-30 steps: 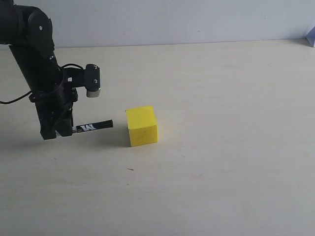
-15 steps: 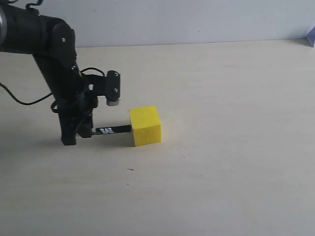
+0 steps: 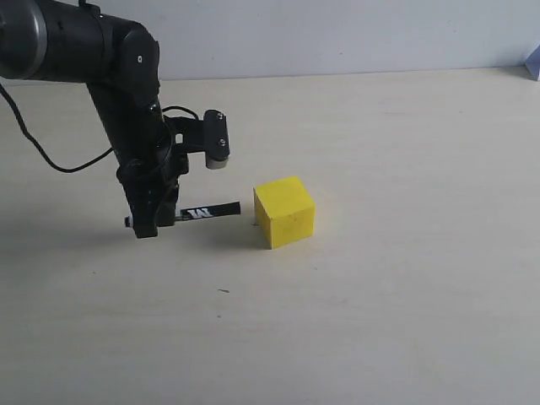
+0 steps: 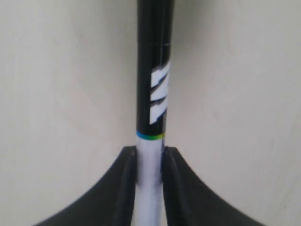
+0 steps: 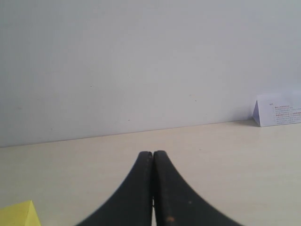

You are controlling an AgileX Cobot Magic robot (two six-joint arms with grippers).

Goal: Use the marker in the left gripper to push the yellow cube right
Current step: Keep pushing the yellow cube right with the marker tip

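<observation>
The yellow cube (image 3: 285, 211) sits on the pale table, right of the middle-left. My left gripper (image 3: 152, 221) points down and is shut on the marker (image 3: 207, 211), which lies level with its black cap end toward the cube; a small gap separates the tip from the cube's left face. In the left wrist view the two black fingers (image 4: 124, 181) clamp the marker (image 4: 154, 89) on its white barrel, the black lettered half sticking out ahead. My right gripper (image 5: 153, 156) is shut with nothing in it; a corner of the yellow cube (image 5: 19, 214) shows low in that view.
A black cable (image 3: 51, 152) trails from the left arm over the table's left side. A white folded card with print (image 5: 277, 110) stands by the wall at the far right. The table (image 3: 405, 278) is bare wood tone to the right of the cube.
The left arm has moved right with the marker. The cube has slid right, from just left of the middle of the exterior view to just right of it. The marker tip, touching earlier, now stands slightly off it.
</observation>
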